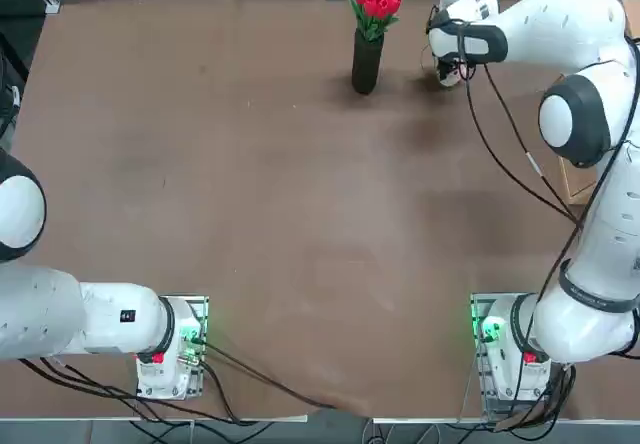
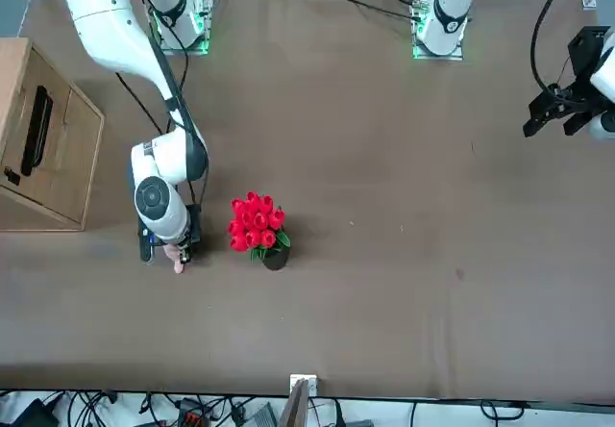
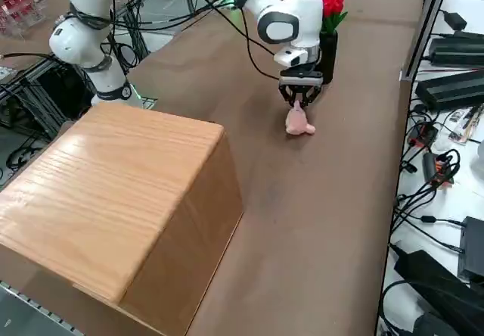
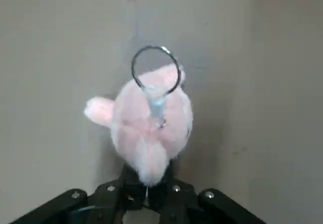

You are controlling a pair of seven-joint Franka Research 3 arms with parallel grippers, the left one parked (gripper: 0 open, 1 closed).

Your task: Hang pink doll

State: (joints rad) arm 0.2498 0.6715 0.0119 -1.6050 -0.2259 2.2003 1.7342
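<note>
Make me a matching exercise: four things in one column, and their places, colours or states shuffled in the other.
Things:
1. Pink doll
2. Right tool
3. Tulips
4. Wooden cabinet

Descriptions:
A. Red, standing in a black vase
B. Fitted with a black handle
C. Bearing a metal ring
D. Shut on something plush, near the flowers

Pairs: 1-C, 2-D, 3-A, 4-B

- Right arm (image 2: 110, 23): glossy white, rounded segments
- Dark grey bands (image 1: 586, 114) around its joints
- Round dark grey cap (image 2: 152, 198) near the wrist
- Loose black cables (image 1: 549, 269) along it, one with a white tag (image 1: 534, 164)
- Right gripper (image 4: 148, 181) at the arm's end: black, angular, silver round-headed screws (image 4: 209, 194)
</note>
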